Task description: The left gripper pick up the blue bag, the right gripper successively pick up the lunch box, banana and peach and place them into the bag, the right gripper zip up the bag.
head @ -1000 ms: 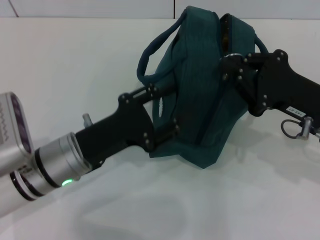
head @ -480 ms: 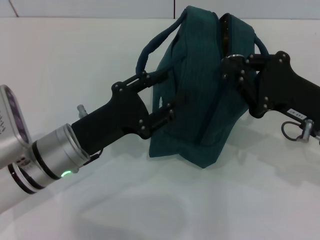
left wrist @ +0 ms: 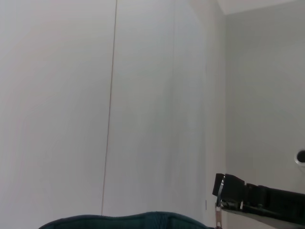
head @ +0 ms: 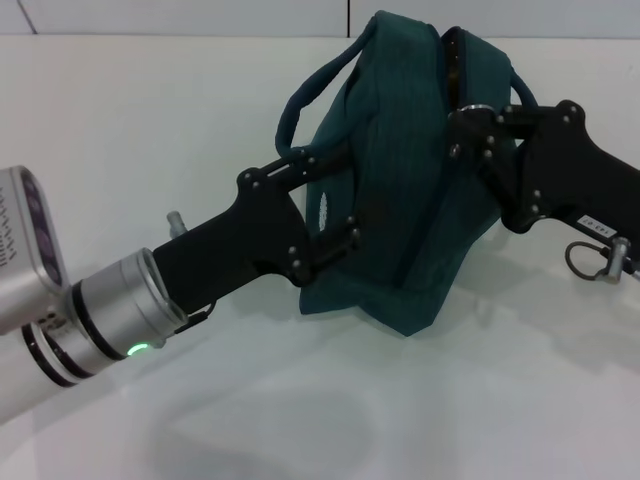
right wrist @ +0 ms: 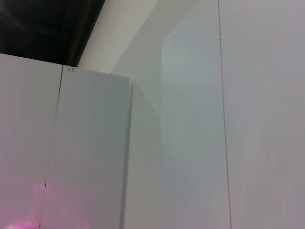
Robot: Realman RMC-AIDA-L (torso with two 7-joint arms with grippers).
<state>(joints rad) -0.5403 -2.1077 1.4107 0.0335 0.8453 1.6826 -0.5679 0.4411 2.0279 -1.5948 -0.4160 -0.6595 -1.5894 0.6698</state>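
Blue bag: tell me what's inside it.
The blue bag shows only a dark slit along its top zipper. Its fabric covers the interior, so no contents show. Both hands, left and right, press against it.

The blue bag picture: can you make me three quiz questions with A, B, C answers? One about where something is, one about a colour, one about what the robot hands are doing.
1. Where is the blue bag?
A. Between the two grippers
B. Flat on the table, far from both arms
C. Hanging off the table edge

2. What colour is the small light on the left arm?
A. Red
B. Green
C. Blue

3. What is the right gripper doing?
A. Parked off to one side
B. Holding a cup
C. Reaching the bag's top by the zipper

Answers:
1 A, the left gripper and the right gripper are on either side.
2 B, it glows green.
3 C, its fingers meet the top edge.
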